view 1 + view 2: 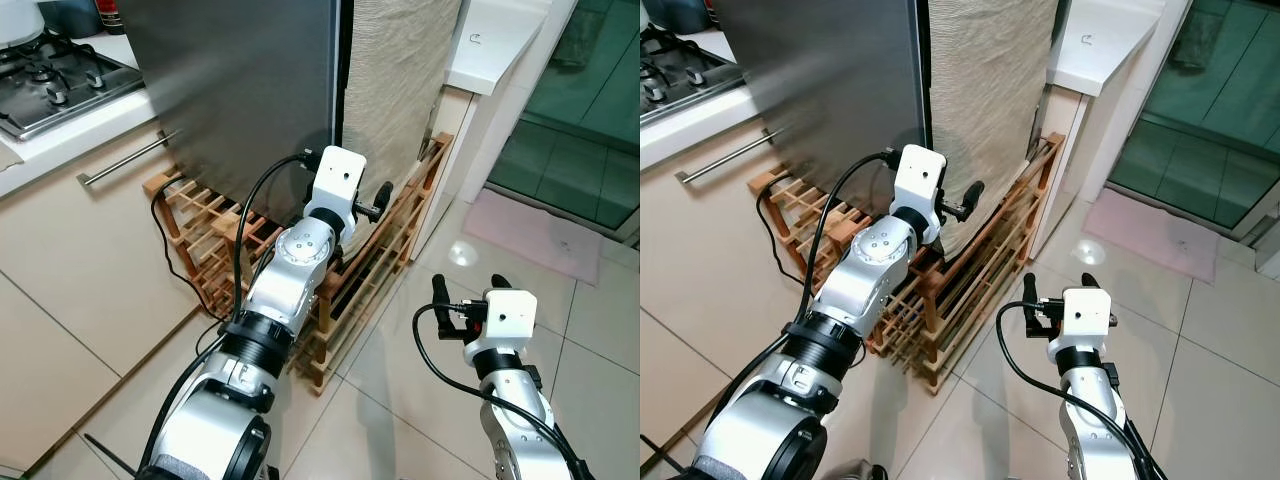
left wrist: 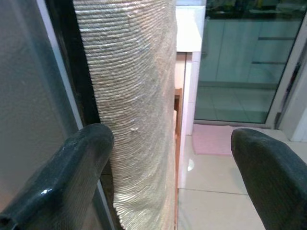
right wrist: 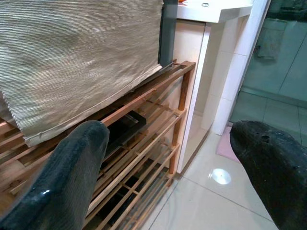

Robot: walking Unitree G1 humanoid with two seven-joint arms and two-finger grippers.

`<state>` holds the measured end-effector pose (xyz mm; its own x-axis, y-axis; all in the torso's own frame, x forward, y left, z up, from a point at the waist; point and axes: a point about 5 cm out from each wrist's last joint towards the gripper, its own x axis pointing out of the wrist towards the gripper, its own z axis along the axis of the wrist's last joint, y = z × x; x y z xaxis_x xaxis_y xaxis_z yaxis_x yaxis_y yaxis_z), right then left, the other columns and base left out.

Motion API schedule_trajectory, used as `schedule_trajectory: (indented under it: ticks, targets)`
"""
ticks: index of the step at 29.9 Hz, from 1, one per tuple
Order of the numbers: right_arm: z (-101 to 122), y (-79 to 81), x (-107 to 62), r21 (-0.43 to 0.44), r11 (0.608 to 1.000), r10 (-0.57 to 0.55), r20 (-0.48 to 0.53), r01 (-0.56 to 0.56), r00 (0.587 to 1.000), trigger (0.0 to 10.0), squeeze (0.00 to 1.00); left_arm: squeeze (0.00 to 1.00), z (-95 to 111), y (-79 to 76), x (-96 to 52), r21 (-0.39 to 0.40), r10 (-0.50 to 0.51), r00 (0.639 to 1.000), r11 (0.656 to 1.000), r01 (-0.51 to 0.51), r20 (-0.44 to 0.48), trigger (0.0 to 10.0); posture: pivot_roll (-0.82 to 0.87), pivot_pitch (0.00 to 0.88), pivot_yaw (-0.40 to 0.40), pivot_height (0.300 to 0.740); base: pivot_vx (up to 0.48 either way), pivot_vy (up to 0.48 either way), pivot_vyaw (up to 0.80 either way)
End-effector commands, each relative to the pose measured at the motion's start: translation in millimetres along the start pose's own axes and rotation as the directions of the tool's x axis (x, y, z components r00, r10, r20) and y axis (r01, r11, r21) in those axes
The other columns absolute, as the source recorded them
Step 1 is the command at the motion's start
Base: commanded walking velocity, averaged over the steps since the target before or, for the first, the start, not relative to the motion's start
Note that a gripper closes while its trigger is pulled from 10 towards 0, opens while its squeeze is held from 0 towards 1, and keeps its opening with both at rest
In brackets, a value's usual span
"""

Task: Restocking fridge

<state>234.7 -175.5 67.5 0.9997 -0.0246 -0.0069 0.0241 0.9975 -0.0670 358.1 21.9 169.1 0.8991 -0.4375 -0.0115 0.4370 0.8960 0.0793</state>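
Observation:
The fridge [image 1: 240, 90] stands ahead with a grey steel face. A beige woven cloth [image 1: 395, 80] hangs over the panel to its right, and a dark gap [image 1: 338, 70] runs between the two. My left gripper [image 1: 372, 205] reaches up to the lower edge of that cloth and is open. In the left wrist view its fingers [image 2: 62, 177] stand wide apart, with the cloth [image 2: 134, 96] right in front of them. Lower down, my right gripper [image 1: 468, 286] hovers over the floor tiles, open and holding nothing. It faces the wooden rack [image 3: 144, 120].
A slatted wooden rack [image 1: 370, 270] runs under and in front of the fridge. A black cable [image 1: 165, 240] trails over it. A gas hob [image 1: 50, 80] and drawers with a bar handle [image 1: 125, 160] are on the left. A white counter [image 1: 500, 40], a pink mat [image 1: 535, 235] and a glass door [image 1: 590, 100] are on the right.

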Motion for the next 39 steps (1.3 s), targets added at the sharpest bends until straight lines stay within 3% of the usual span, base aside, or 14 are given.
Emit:
schedule_trajectory:
  ticks: [1, 4, 6, 7, 9, 12, 15, 21, 22, 26, 28, 36, 38, 39]
  targets:
    - [0, -1.4, -2.1, 0.000, 1.000, -0.007, -0.004, 0.007, 1.000, 10.0, 0.00, 0.00, 11, -2.7, 5.2, 0.017, 0.001, 1.000, 1.000, -0.001, 0.029, 10.0, 0.00, 0.036, 0.012, 0.740, 0.000, 0.000, 0.00]
    - [0, -1.3, -2.7, -0.001, 1.000, -0.008, -0.004, 0.008, 1.000, 10.0, 0.00, 0.00, 18, -17.9, 6.0, -0.048, -0.095, 0.994, 0.994, 0.098, 0.063, 10.0, -0.01, 0.041, 0.011, 0.740, 0.000, 0.000, 0.00]
    - [0, -1.6, -3.1, -0.002, 1.000, -0.009, -0.005, 0.009, 1.000, 10.0, 0.00, 0.00, 30, -35.9, 1.2, -0.098, -0.241, 0.959, 0.962, 0.257, 0.147, 10.0, -0.01, 0.044, 0.011, 0.740, 0.000, 0.000, 0.00]
    - [0, -1.6, -3.1, -0.002, 1.000, -0.009, -0.005, 0.009, 1.000, 10.0, 0.00, 0.00, 30, -35.9, 1.2, -0.098, -0.241, 0.959, 0.962, 0.257, 0.147, 10.0, -0.01, 0.044, 0.011, 0.740, 0.000, 0.000, 0.00]
    - [-1, -1.7, -3.1, -0.002, 1.000, -0.009, -0.007, 0.009, 1.000, 10.0, 0.00, 0.00, 42, -44.4, -7.1, -0.115, -0.355, 0.906, 0.915, 0.387, 0.232, 10.0, -0.01, 0.047, 0.011, 0.740, 0.000, 0.000, 0.00]
    - [-4, -3.5, -2.8, -0.001, 1.000, -0.012, -0.015, 0.012, 1.000, 10.0, 0.00, 0.00, 49, -40.0, -19.5, -0.090, -0.439, 0.853, 0.873, 0.479, 0.282, 10.0, 0.00, 0.051, 0.009, 0.740, 0.000, 0.000, 0.00]
    - [-7, -4.5, -2.9, -0.001, 1.000, -0.012, -0.021, 0.012, 1.000, 10.0, 0.00, 0.00, 47, -33.6, -23.3, -0.078, -0.443, 0.855, 0.875, 0.478, 0.270, 10.0, 0.00, 0.052, 0.008, 0.740, 0.000, 0.000, 0.00]
    - [-13, -7.1, -1.5, -0.001, 1.000, -0.012, -0.031, 0.012, 0.999, 10.0, 0.00, 0.00, 26, -4.6, -29.8, -0.014, -0.298, 0.935, 0.952, 0.307, 0.192, 10.0, 0.01, 0.049, 0.011, 0.740, 0.000, 0.000, 0.00]
    - [-13, -8.0, -1.1, 0.000, 1.000, -0.014, -0.027, 0.014, 1.000, 10.0, 0.00, 0.00, 11, 11.6, -38.9, 0.009, -0.214, 0.966, 0.977, 0.215, 0.142, 10.0, 0.02, 0.046, 0.012, 0.740, 0.000, 0.000, 0.00]
    - [-14, -8.8, -1.1, 0.001, 1.000, -0.015, -0.024, 0.015, 1.000, 10.0, 0.00, 0.00, -2, 28.6, -49.5, -0.011, -0.123, 0.987, 0.992, 0.125, 0.104, 10.0, 0.02, 0.047, 0.013, 0.740, 0.000, 0.000, 0.00]
    - [-11, -8.0, -0.7, 0.000, 1.000, -0.016, -0.017, 0.016, 1.000, 10.0, 0.00, 0.00, -9, 46.2, -58.8, -0.027, -0.028, 0.996, 0.999, 0.030, 0.083, 10.0, 0.02, 0.047, 0.014, 0.740, 0.000, 0.000, 0.00]
    - [5, -5.1, 0.1, 0.011, 0.999, -0.040, 0.040, 0.039, 0.998, 10.0, 0.00, 0.00, -29, 72.5, -83.7, -0.009, 0.207, 0.978, 0.978, -0.207, 0.028, 10.0, 0.02, 0.032, 0.023, 0.740, 0.000, 0.000, 0.00]
    - [16, -9.6, 1.9, 0.077, 0.991, -0.111, 0.059, 0.107, 0.992, 10.0, 0.00, 0.00, -44, 85.7, -101.6, -0.062, 0.400, 0.915, 0.913, -0.402, -0.042, 10.0, 0.02, 0.020, 0.039, 0.740, 0.000, 0.000, 0.00]
    - [16, -9.6, 1.9, 0.077, 0.991, -0.111, 0.059, 0.107, 0.992, 10.0, 0.00, 0.00, -44, 85.7, -101.6, -0.062, 0.400, 0.915, 0.913, -0.402, -0.042, 10.0, 0.02, 0.020, 0.039, 0.740, 0.000, 0.000, 0.00]
